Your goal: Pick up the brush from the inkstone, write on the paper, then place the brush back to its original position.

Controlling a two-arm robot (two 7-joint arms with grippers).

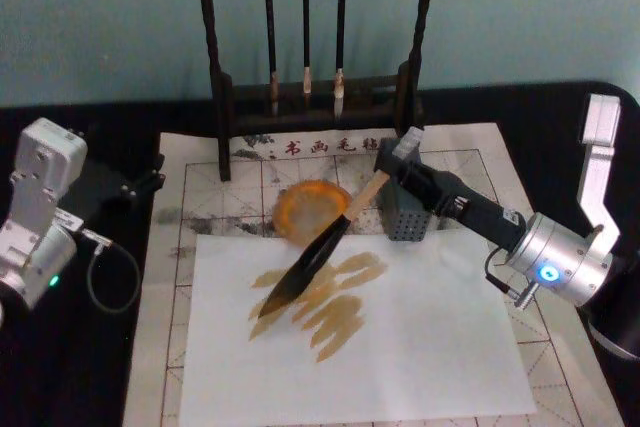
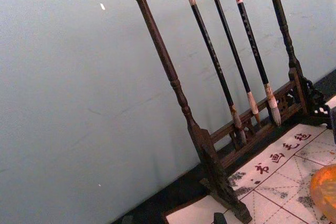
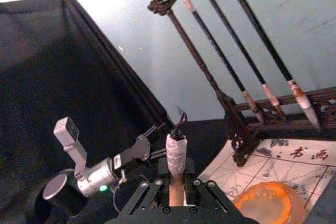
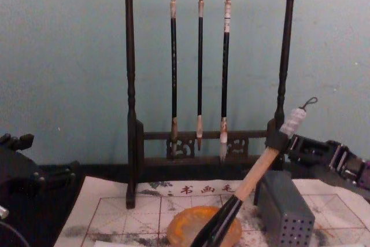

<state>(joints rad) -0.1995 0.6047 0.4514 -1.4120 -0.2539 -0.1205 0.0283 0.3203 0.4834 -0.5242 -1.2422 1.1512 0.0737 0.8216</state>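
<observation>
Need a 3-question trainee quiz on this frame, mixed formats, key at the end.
1. Multiple choice: what holds the brush?
A) the left gripper
B) the right gripper
C) nothing, it lies loose
2. True or false: the brush's bristle tip rests in the inkstone.
3. Fill in: ___ thin brushes hang on the rack.

Key:
1. B. The right gripper is shut on the handle near its white wrapped end. The left gripper is parked at the table's left side.
2. False. The tip is down on the white paper, among brown strokes.
3. Three.
</observation>
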